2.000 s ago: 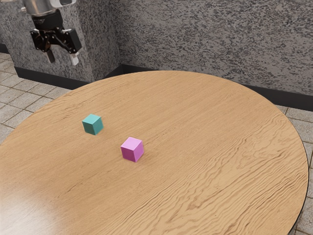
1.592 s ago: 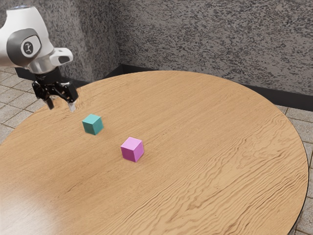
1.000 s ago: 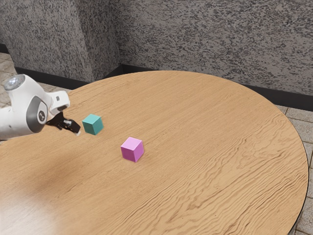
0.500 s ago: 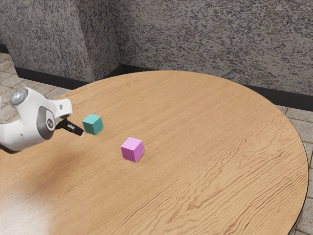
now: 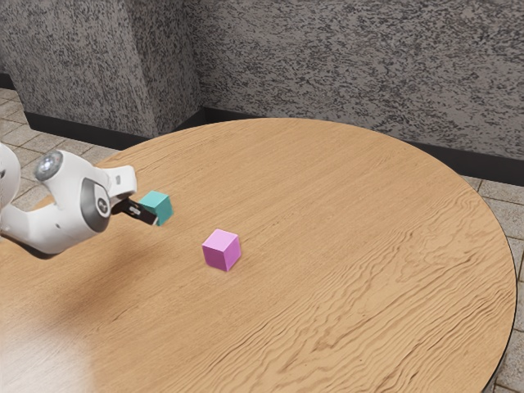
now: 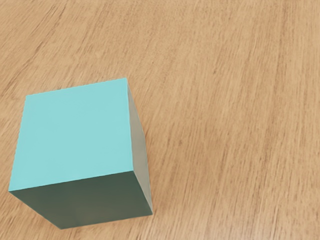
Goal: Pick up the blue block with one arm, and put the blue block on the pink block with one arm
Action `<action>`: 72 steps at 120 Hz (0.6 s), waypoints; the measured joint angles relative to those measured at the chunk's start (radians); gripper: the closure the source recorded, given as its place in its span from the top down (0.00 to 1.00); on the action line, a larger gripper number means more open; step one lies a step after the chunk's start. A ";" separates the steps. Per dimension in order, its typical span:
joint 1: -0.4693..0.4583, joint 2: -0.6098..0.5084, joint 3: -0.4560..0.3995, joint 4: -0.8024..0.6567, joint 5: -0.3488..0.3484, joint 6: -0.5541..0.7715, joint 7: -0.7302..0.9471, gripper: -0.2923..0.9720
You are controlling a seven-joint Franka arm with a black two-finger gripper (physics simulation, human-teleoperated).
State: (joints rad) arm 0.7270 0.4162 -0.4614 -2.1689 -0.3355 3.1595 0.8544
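The blue block, which looks more turquoise than blue, rests flat on the wooden counter, in the part of it toward the exterior view's left. The hand is very low over the counter and meets the block from the exterior view's left, so that its dark tip overlaps the block's side facing the arm. The block therefore lies directly ahead of the hand, at its very tip and toward the exterior view's right. From the wrist view the blue block is close under the hand, with its top face fully visible and the counter bare around it. The block is a cube and has no long axis, so what matters is only that the hand lines up with two opposite flat faces and not with the corners. In the wrist view its edges appear a little turned against the grain of the wood. I cannot tell from these pictures how far the hand is open, nor whether it has hold of the block; the block does not appear raised from the wood. The pink block stands apart from the blue one, further toward the exterior view's right and nearer to the camera. I judge that the carry, once the block is lifted, must go in that direction, and that the placing is not yet begun.
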 joint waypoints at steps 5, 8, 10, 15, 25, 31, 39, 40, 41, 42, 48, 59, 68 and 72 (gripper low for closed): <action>-0.001 0.009 0.000 0.014 -0.003 0.001 0.006 0.71; 0.000 0.011 0.000 0.018 -0.004 0.002 0.009 0.71; 0.000 0.012 0.000 0.020 -0.005 0.002 0.011 0.71; 0.002 0.014 0.000 0.023 -0.011 0.003 0.016 0.71; 0.014 0.013 0.000 0.023 -0.018 0.004 0.025 0.71; 0.027 0.014 0.000 0.021 -0.021 0.005 0.029 0.71; 0.045 0.014 -0.002 0.022 -0.022 0.005 0.036 0.71; 0.047 0.015 -0.002 0.022 -0.022 0.005 0.037 0.71; 0.049 0.015 -0.004 0.023 -0.022 0.005 0.037 0.71; 0.050 0.017 -0.005 0.025 -0.021 0.005 0.038 0.71; 0.057 0.025 -0.015 0.042 -0.019 0.005 0.043 0.71; 0.059 0.042 -0.029 0.069 -0.017 0.006 0.054 0.71; 0.060 0.048 -0.032 0.073 -0.016 0.006 0.061 0.71; 0.058 0.053 -0.032 0.074 -0.016 0.006 0.064 0.71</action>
State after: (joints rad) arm 0.7852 0.4690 -0.4933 -2.0949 -0.3515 3.1656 0.9189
